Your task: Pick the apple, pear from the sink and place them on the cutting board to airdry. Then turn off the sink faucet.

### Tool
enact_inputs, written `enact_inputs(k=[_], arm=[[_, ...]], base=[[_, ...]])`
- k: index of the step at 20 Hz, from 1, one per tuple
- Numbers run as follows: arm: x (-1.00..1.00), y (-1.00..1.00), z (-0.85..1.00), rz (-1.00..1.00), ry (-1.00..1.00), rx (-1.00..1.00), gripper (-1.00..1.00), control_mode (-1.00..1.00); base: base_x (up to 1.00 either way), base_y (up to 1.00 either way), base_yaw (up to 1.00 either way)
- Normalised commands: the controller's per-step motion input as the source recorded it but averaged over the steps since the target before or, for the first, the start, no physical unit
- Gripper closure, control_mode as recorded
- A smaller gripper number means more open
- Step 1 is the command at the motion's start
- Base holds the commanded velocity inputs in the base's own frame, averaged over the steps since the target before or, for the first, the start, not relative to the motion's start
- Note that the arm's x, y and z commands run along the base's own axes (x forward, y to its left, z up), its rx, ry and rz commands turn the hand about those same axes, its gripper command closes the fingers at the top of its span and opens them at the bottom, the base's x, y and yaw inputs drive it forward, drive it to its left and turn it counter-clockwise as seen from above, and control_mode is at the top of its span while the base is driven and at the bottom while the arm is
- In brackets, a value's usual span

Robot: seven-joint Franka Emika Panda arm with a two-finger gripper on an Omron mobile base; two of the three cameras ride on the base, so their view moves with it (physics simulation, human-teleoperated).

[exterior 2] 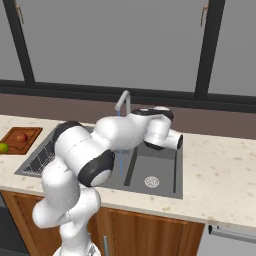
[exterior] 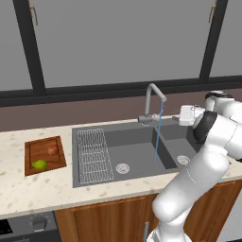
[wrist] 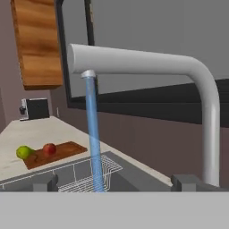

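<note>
The red apple [exterior: 53,150] and the yellow-green pear [exterior: 40,165] both lie on the cutting board [exterior: 33,146], left of the sink [exterior: 137,142]. The hand view also has the apple [wrist: 49,148], the pear [wrist: 24,152] and the board [wrist: 67,150]. Water [exterior: 157,134] runs from the sink faucet [exterior: 151,97] into the basin. My gripper [exterior: 182,115] hovers just right of the faucet's base, pointing left at it. In the hand view my gripper [wrist: 116,183] is open and holds nothing, with the faucet's column [wrist: 210,134] by the right fingertip [wrist: 188,181] and the stream [wrist: 93,134] ahead.
A wire rack [exterior: 93,156] lies in the left part of the basin, with round drains [exterior: 122,168] beside it. A dark window frame [exterior: 118,87] runs behind the faucet. A small appliance [wrist: 36,108] stands on the far counter under a wooden cabinet [wrist: 38,42].
</note>
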Motion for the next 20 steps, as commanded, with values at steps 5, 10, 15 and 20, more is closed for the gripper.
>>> enact_inputs(k=[5,10,15,20], arm=[[0.29,-0.08,-0.11,0.02,0.0,0.0,-1.0,-1.0],[0.15,-0.11,-0.11,0.01,0.0,0.0,-1.0,-1.0],[0.13,-0.1,-0.13,0.01,0.0,0.0,-1.0,-1.0],[0.21,-0.05,-0.14,0.01,0.0,0.0,-1.0,-1.0]], base=[[0.0,0.0,0.0],[0.0,0.0,0.0],[0.0,0.0,0.0],[0.0,0.0,0.0]])
